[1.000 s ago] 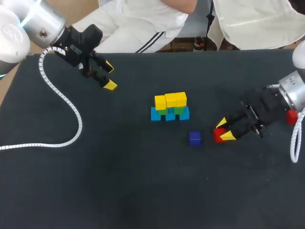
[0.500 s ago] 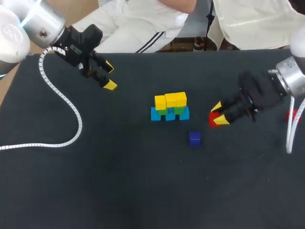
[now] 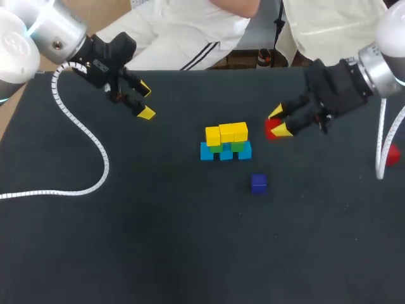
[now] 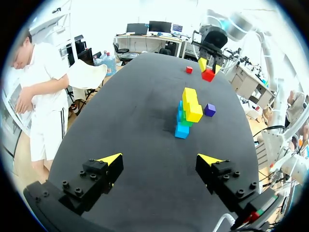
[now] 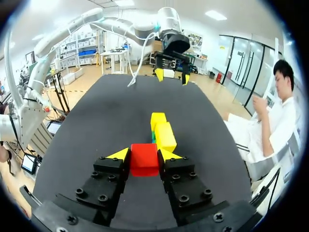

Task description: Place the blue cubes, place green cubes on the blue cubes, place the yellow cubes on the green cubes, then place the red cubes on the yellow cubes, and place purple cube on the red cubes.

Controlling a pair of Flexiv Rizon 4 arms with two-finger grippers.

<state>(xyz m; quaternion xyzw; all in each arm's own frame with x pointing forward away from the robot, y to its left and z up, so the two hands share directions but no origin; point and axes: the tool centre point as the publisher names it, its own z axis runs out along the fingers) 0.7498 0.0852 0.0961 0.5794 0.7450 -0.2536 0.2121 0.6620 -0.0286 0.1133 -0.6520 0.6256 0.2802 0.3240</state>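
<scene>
- Head view: the right gripper (image 3: 277,123) pinches a red cube (image 3: 271,131) between its yellow tips, just right of the stack (image 3: 226,143) of blue, green and yellow cubes near the middle of the table (image 3: 158,228). A purple cube (image 3: 258,183) lies towards the near edge, and a second red cube (image 3: 392,153) is by the right edge. The left gripper (image 3: 145,101) hangs wide open and empty near the far left corner.
- Left wrist view: the left gripper (image 4: 161,159) has nothing between its spread fingers. The stack (image 4: 188,111) stands well ahead.
- Right wrist view: both fingers of the right gripper (image 5: 144,153) press opposite flat faces of the red cube (image 5: 144,160), with the yellow cubes (image 5: 163,133) ahead. The cube looks light and rigid. This side grip leaves its underside free for setting down.
</scene>
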